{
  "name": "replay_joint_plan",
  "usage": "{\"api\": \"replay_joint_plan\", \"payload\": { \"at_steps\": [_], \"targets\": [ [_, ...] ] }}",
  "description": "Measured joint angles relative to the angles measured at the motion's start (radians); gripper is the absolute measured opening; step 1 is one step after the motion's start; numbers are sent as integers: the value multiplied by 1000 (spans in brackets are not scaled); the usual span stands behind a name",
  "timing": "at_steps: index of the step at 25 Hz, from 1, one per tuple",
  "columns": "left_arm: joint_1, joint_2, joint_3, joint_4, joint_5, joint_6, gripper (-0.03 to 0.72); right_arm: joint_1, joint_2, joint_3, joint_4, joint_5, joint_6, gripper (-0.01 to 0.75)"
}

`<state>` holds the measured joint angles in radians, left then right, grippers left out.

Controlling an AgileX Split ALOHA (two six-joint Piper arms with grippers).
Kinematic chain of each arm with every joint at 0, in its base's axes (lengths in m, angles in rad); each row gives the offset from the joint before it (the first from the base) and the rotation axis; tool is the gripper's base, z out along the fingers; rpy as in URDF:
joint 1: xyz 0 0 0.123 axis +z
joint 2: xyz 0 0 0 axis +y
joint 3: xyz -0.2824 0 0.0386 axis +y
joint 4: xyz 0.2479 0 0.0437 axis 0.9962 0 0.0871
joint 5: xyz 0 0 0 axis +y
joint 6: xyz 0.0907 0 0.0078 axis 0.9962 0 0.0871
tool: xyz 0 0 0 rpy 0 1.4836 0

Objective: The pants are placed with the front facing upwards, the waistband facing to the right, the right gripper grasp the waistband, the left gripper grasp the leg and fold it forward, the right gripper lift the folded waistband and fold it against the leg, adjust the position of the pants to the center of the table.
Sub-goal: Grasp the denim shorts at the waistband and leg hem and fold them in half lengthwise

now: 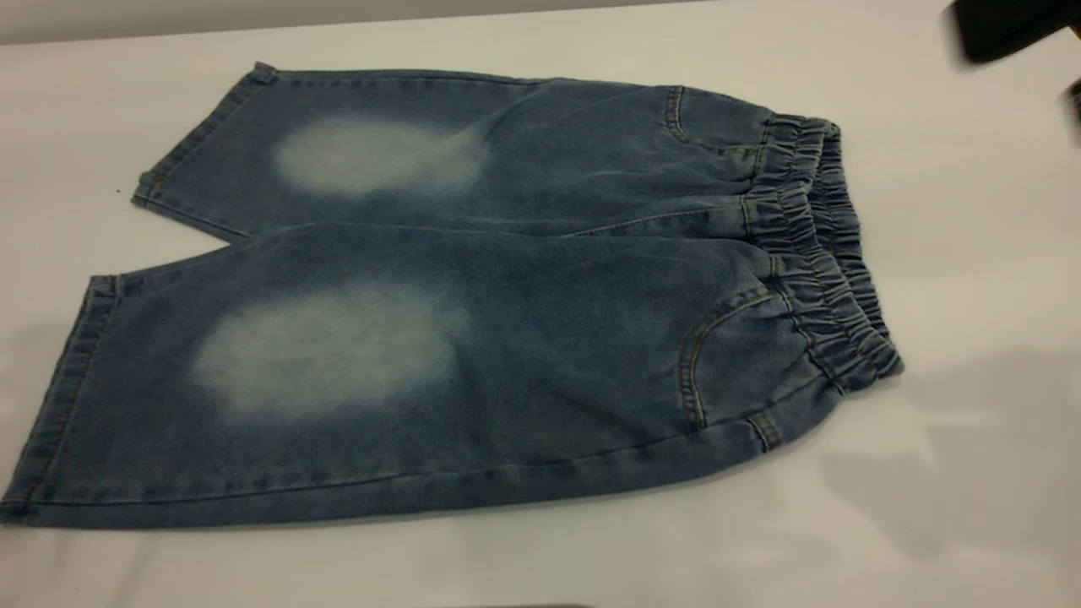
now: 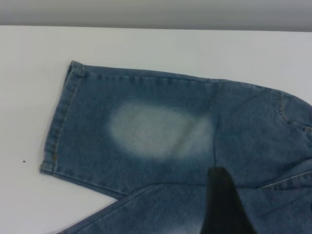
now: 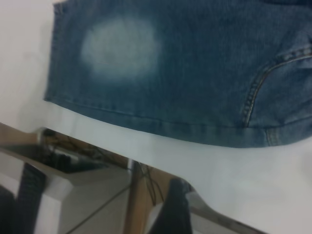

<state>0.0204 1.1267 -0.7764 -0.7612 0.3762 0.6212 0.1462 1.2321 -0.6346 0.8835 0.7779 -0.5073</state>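
The blue denim pants lie flat on the white table, front up, each leg showing a faded oval. The ruffled waistband points right and the leg hems point left. A dark blurred piece of the right arm sits at the far right corner, apart from the pants. In the left wrist view a black part of my left gripper hangs over the crotch area of the pants. In the right wrist view a black part of my right gripper is off the table's edge, beside the pants' near leg. Neither holds cloth.
The table's edge runs close to the near leg's outer seam; beyond it are a grey stand and cables below. Bare tabletop lies right of the waistband and in front of the pants.
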Motion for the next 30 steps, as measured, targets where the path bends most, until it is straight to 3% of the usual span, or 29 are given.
{"api": "replay_joint_plan", "payload": {
  "at_steps": [4, 7, 12, 22, 30],
  "targets": [
    [0, 17, 0, -19, -9, 26, 379, 76, 137, 0, 11, -115, -3, 589],
    [0, 19, 0, -21, -19, 29, 379, 91, 233, -1, 32, -178, -3, 589],
    [0, 19, 0, -23, -21, 29, 379, 92, 395, -4, 65, -255, -18, 589],
    [0, 19, 0, -25, -23, 29, 379, 92, 600, -11, 260, -375, -230, 580],
    [0, 19, 0, -25, -21, 29, 379, 83, 713, -60, 280, -440, -267, 578]
  ]
}}
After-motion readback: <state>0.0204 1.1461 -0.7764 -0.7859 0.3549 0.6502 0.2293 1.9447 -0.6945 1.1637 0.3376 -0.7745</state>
